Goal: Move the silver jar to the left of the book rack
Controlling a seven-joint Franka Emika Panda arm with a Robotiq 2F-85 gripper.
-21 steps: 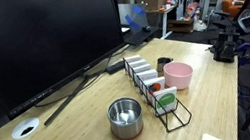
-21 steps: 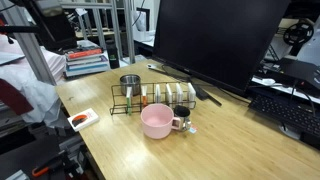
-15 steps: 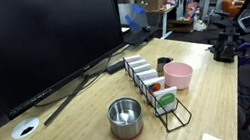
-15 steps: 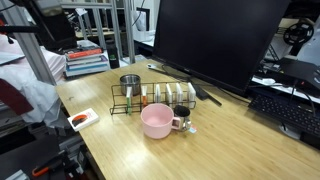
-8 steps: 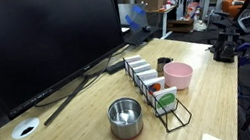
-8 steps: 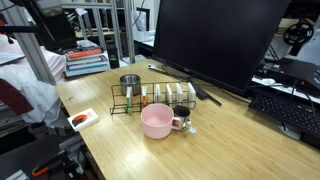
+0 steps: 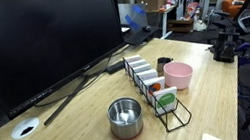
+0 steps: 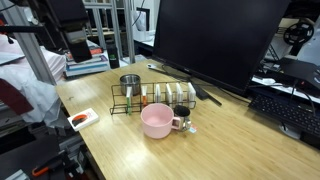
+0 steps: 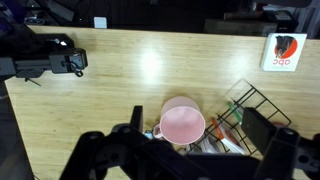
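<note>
The silver jar [image 7: 125, 118] stands on the wooden table beside one end of the black wire book rack [image 7: 159, 90]. In both exterior views it is close to the rack; it also shows behind the rack's end [image 8: 130, 83], next to the rack [image 8: 155, 98]. In the wrist view my gripper [image 9: 200, 122] is open and empty, high above the table, with a pink cup [image 9: 183, 122] between its fingers far below. The rack [image 9: 245, 110] shows at the right. The jar is hidden in the wrist view.
The pink cup [image 7: 177, 75] stands against the rack's other side [image 8: 157, 120]. A large monitor [image 7: 39, 38] on a stand fills the back of the table. A small red-and-white card [image 8: 82, 119] lies near the table edge [image 9: 285, 50]. A black device [image 9: 45, 58] lies on the table.
The things on the table have not moved. In an exterior view, dark arm parts at the upper left have shifted.
</note>
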